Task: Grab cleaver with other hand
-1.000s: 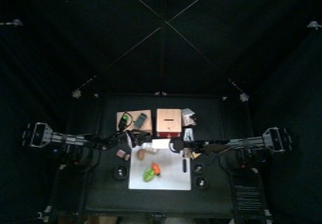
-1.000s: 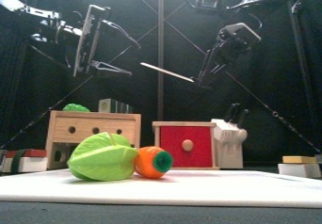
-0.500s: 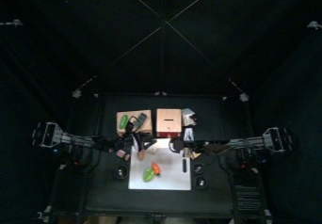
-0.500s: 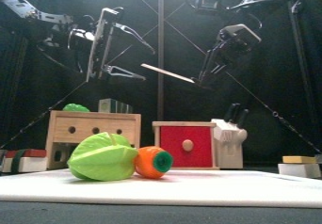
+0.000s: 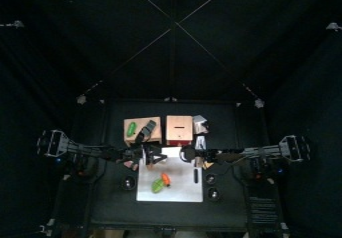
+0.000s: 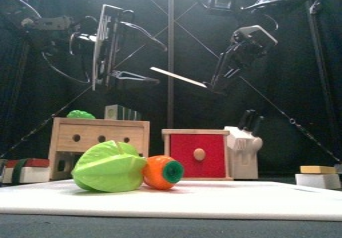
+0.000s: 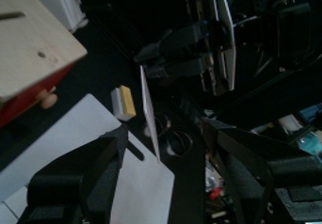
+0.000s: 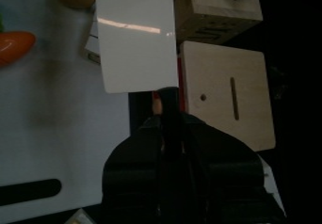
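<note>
both arms hang raised above the table. the left hand (image 6: 118, 54), on the left in the front view, stands upright with its jaws spread wide and nothing between them. the right hand (image 6: 222, 74), angled down toward the middle, appears clamped on the cleaver (image 6: 178, 77) by its handle, blade toward the left hand.
</note>
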Motion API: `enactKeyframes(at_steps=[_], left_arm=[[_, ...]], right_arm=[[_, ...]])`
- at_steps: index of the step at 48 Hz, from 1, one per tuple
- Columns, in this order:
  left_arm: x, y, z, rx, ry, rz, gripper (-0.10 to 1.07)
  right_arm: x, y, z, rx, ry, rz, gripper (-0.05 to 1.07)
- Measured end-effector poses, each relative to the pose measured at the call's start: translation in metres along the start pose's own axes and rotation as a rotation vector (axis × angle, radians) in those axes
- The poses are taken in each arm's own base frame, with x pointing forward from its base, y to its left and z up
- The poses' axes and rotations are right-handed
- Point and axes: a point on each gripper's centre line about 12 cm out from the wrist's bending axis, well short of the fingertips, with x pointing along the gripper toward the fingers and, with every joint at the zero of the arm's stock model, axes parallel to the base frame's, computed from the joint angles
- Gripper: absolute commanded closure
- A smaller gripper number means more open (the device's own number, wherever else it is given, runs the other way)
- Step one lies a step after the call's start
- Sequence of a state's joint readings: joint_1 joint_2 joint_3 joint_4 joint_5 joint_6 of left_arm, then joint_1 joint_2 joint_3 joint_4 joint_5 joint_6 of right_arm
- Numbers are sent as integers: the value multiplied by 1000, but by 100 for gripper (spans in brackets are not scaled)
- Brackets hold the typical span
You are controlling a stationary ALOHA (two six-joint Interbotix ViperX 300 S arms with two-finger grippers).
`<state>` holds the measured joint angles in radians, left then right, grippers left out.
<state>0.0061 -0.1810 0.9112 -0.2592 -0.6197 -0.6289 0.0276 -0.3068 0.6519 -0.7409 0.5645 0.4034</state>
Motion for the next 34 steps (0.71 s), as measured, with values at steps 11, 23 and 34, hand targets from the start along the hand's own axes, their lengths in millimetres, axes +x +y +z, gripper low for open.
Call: enactKeyframes(at_steps=[11, 23, 34], left_arm=[[6, 14, 1, -34, -17, -1, 3], [9, 22, 0, -35, -19, 19, 19], [8, 25, 1, -35, -21, 27, 46]], right_arm=[[0, 0, 0, 0, 0, 0, 62], [0, 0, 0, 3, 1, 2, 62], [0, 0, -1, 5, 1, 3, 62]])
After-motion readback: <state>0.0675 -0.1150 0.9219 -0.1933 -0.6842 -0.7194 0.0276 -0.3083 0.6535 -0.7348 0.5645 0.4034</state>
